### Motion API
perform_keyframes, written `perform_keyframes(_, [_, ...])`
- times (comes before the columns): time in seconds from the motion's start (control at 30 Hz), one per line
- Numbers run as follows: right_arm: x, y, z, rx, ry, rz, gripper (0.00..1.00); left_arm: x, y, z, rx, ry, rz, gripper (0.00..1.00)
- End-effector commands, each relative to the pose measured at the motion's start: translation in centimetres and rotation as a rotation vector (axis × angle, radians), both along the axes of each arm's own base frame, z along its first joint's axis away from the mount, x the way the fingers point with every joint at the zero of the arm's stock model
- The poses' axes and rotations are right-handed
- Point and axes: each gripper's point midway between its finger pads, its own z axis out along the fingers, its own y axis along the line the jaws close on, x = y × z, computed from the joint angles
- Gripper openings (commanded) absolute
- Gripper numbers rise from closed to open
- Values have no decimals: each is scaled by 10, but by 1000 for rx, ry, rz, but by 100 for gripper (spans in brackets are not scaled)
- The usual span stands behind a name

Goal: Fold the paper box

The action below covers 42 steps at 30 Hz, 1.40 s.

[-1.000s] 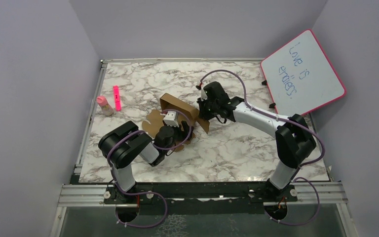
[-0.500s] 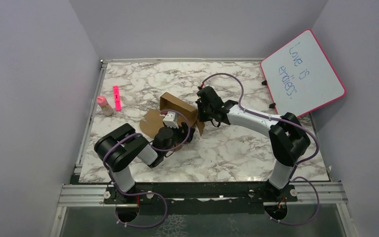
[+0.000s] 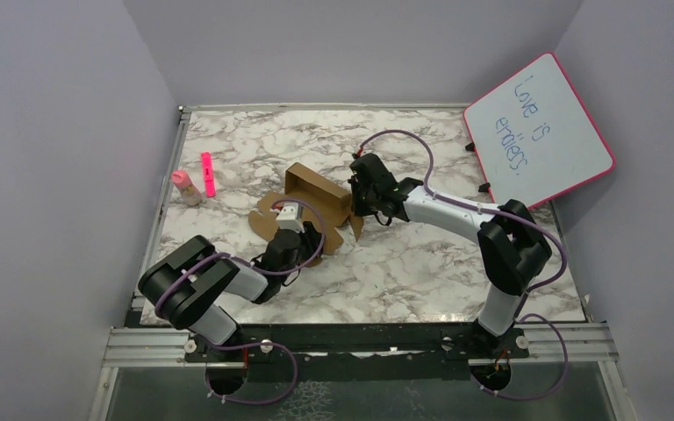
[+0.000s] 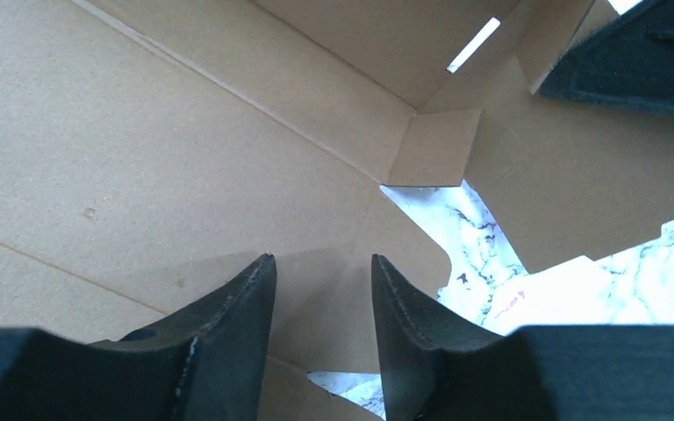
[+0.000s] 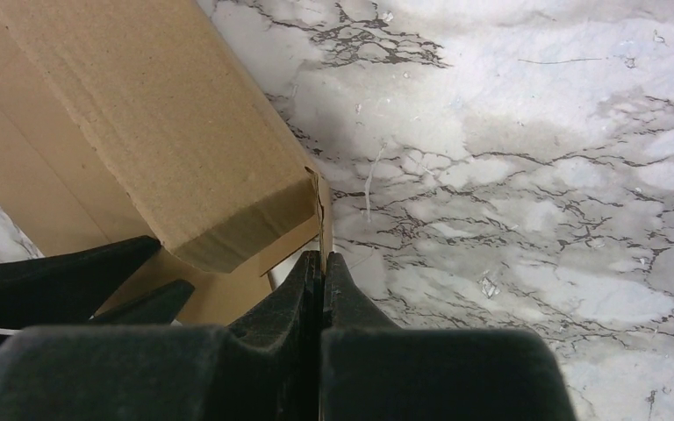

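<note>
The paper box [image 3: 318,195] is a brown cardboard sheet, partly folded, in the middle of the marble table, with one wall raised. My left gripper [image 3: 288,217] hovers low over its near side. In the left wrist view the left gripper [image 4: 322,257] stands open above the flat inner panel of the box [image 4: 140,158], nothing between its fingers. My right gripper [image 3: 354,203] is at the box's right end. In the right wrist view the right gripper [image 5: 323,254] is shut on a thin upright flap beside the folded wall of the box [image 5: 158,114].
A pink marker [image 3: 207,174] and a small pink-capped bottle [image 3: 185,187] lie at the table's left side. A pink-framed whiteboard [image 3: 540,132] leans at the back right. Grey walls enclose the table [image 3: 421,263] on three sides.
My left arm has drawn back toward the near left and its jaws have narrowed. The right gripper turned slightly with the flap, then held still.
</note>
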Motion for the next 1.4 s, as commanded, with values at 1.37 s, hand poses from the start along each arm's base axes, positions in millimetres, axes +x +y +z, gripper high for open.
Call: perform_keyframes(1.37, [32,-10,7,48,-137,-227,1,-10,-45,49,-252,7,-81,45])
